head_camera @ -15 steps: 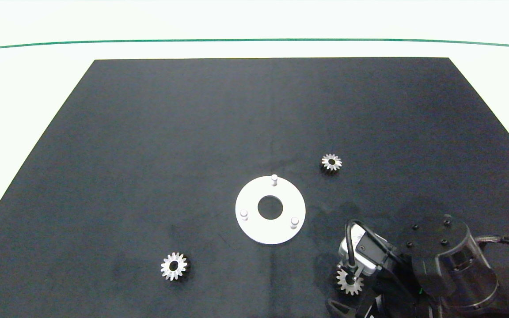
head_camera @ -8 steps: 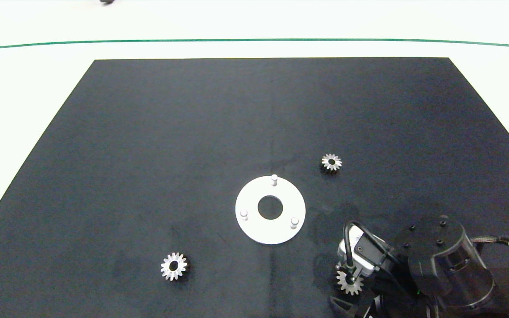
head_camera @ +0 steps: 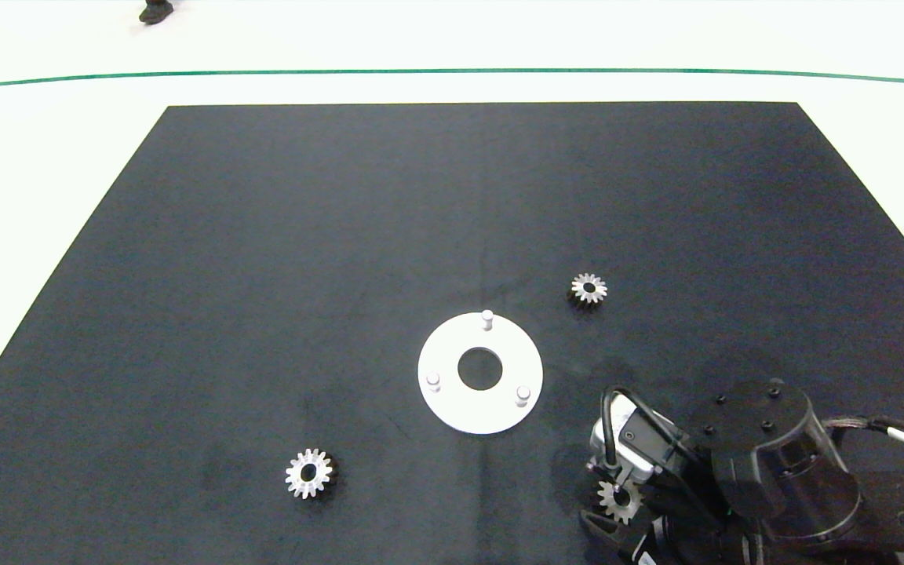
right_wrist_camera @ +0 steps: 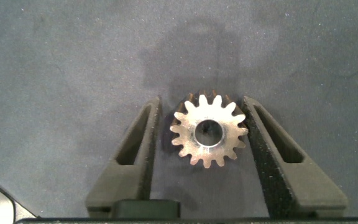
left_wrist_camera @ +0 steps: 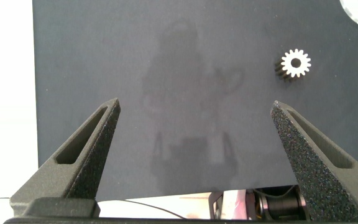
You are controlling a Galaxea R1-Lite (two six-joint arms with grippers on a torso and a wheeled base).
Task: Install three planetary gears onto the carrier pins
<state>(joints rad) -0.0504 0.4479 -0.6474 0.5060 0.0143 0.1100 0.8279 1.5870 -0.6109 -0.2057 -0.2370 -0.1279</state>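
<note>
Right gripper [right_wrist_camera: 207, 134] sits at the near right of the black mat [head_camera: 342, 235], its two grey fingers [right_wrist_camera: 135, 155] closed in on a gear [right_wrist_camera: 209, 134], one on each side, with the teeth touching or all but touching the pads. The gear's hole is open and its face looks up at the wrist camera. In the head view this gear [head_camera: 618, 500] shows just below the wrist camera housing.

Compared with a second ago, the right arm has shifted a little toward the mat's left, and the gear between its fingers has stayed in place. A dark shoe [head_camera: 155, 12] has come into sight at the far edge, beyond the table.

Left gripper [left_wrist_camera: 197, 112] is out of the head view. Its fingers are spread wide apart over bare mat near the mat's edge, holding nothing.

A white disc [head_camera: 452, 412] lies flat near the middle of the mat, with three pins [head_camera: 487, 318] standing on it, all bare. A second gear [head_camera: 308, 472] lies flat well to the disc's near left; the left wrist camera also sees it [left_wrist_camera: 296, 63]. A third gear [head_camera: 588, 288] lies to the disc's far right.

The mat covers the table, with white floor around it. A thin green line [head_camera: 452, 72] crosses the pale surface beyond the mat.
</note>
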